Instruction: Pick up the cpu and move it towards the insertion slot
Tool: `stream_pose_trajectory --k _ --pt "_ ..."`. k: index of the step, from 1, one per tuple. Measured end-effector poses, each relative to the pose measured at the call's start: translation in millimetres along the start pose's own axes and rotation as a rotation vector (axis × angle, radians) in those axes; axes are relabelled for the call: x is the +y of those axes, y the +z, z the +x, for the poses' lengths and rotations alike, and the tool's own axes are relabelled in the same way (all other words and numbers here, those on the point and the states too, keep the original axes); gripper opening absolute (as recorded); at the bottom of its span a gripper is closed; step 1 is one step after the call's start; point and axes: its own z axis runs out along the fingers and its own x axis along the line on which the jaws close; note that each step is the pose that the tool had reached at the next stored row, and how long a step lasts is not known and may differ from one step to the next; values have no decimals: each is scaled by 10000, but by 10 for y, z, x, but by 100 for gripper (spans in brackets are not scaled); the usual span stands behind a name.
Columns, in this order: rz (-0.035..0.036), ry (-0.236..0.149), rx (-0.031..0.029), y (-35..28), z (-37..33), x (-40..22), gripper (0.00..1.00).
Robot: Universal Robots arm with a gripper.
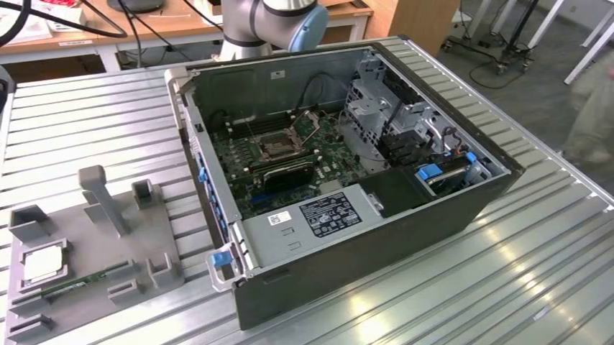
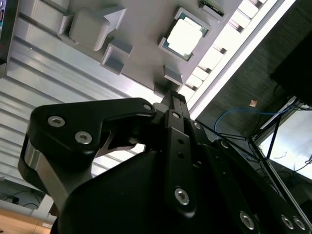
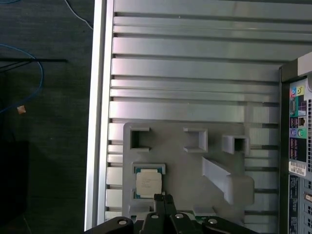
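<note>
Your ribbed metal bench [image 1: 96, 122] carries an open computer case [image 1: 384, 237]; in the exterior view, at its eight o'clock, a grey tray [image 1: 96, 244] holds a green memory stick [image 1: 82, 282].

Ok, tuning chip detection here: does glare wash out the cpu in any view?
Second wrist view: the cpu face is blown out white. First wrist view: the cpu is evenly lit. Exterior view: pale but distinct, while glare streaks the table slats.

Most of tool [image 3: 163, 198] beyond frame edge
</note>
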Motion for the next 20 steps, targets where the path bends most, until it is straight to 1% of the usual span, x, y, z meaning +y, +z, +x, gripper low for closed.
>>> stream_pose_trajectory --k 8,10,14,18,20 --pt "130 0 3 -1 3 -135 11" --pt "156 0 3 1 3 -159 11" --pt "165 0 3 22 3 -185 11" --pt "165 1 3 60 4 -201 11" --pt "167 1 6 61 4 -202 11"
